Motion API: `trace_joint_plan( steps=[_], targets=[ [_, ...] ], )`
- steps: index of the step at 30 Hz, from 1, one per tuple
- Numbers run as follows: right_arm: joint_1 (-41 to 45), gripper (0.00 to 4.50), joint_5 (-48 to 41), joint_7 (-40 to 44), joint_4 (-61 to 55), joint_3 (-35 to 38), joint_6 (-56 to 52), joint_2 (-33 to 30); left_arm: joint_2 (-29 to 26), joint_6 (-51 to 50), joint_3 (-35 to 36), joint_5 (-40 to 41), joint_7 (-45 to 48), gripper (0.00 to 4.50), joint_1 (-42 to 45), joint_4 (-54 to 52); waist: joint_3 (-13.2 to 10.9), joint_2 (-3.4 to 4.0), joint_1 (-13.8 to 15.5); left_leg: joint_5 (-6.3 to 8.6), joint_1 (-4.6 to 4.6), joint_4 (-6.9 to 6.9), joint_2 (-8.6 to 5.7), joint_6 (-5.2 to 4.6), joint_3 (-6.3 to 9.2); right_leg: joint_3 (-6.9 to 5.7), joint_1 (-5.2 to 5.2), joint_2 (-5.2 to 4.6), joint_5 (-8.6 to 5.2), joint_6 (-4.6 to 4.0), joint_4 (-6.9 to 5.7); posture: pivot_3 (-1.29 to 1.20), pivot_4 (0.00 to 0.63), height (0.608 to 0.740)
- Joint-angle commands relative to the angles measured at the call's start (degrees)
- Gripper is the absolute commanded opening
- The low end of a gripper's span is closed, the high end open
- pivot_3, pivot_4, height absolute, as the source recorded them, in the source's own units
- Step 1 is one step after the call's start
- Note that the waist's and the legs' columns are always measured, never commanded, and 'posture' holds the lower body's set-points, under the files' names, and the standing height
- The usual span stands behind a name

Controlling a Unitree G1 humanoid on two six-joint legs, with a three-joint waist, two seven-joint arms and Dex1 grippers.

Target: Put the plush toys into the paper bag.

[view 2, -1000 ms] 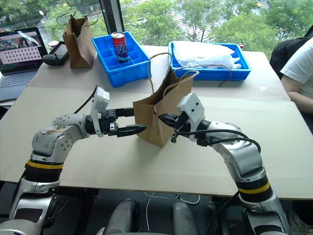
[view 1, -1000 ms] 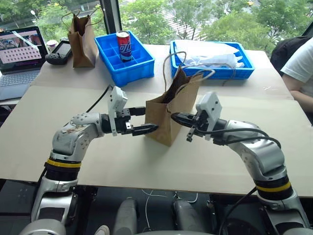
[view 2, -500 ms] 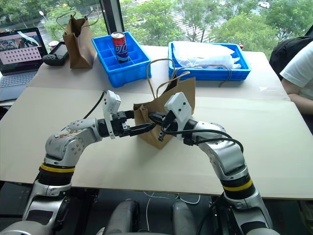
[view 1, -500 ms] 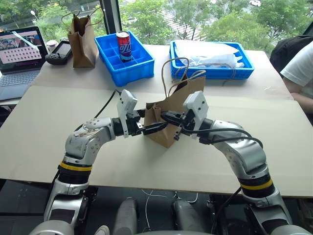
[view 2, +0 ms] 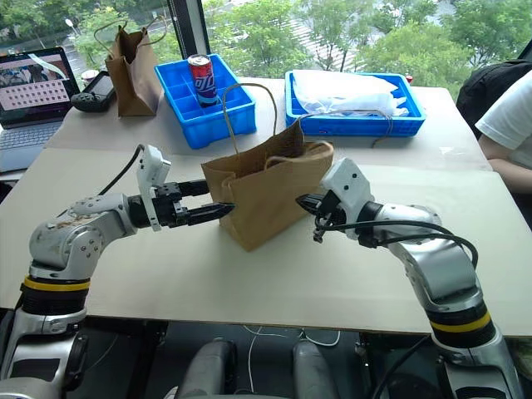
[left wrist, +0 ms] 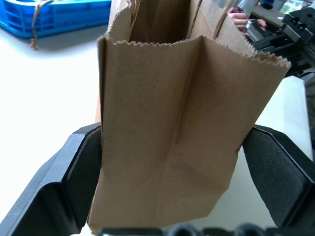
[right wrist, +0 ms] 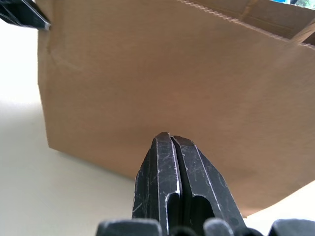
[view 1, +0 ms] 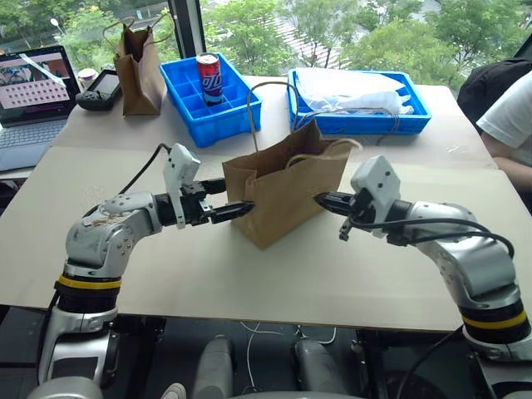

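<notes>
Tabletop (view 1: 249, 283) carried the paper bag (view 1: 283, 195) upright at centre, flanked by the spread left tool (view 1: 237, 209) and the pressed-together right tool (view 1: 326, 200); uneven side pressure risked tipping or crumpling it.

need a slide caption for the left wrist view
Open left gripper straddling the narrow end of the brown paper bag.
</notes>
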State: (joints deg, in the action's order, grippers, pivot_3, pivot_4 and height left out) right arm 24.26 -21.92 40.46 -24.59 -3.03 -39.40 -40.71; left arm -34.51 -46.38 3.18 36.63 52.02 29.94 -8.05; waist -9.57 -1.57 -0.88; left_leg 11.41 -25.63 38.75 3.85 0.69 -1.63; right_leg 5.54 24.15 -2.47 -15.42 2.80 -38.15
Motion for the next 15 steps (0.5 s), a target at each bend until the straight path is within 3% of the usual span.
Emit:
trace_joint_plan(
  steps=[1,9,15],
  targets=[
    [0.04,0.02,-0.76,0.96,-1.78,0.86,0.71,0.03,1.06,0.13,-0.04,1.22,-0.74,4.50,-0.44,-2.63,0.00,0.00,0.01,0.00,0.01,0.00,0.00,0.00,0.00,0.00,-0.01,0.00,0.00,0.00,-0.01,0.00,0.150,0.710],
    [1.71,0.02,-2.54,-0.23,-4.56,-3.27,-0.33,6.24,3.01,-0.71,-0.23,1.57,-3.80,4.50,-0.89,-4.19,0.00,0.00,-0.08,0.00,0.01,0.00,0.00,0.00,0.00,0.01,0.00,0.01,0.00,0.00,-0.02,0.00,0.150,0.710],
    [5.75,0.02,-2.66,-3.01,-2.53,-6.14,1.58,15.31,3.09,0.00,-1.88,0.38,-4.09,4.50,-1.10,-3.75,0.00,0.00,-0.07,0.00,0.01,0.02,0.00,0.01,0.01,0.00,0.01,0.01,0.00,0.00,-0.05,0.00,0.150,0.710]
  ],
)
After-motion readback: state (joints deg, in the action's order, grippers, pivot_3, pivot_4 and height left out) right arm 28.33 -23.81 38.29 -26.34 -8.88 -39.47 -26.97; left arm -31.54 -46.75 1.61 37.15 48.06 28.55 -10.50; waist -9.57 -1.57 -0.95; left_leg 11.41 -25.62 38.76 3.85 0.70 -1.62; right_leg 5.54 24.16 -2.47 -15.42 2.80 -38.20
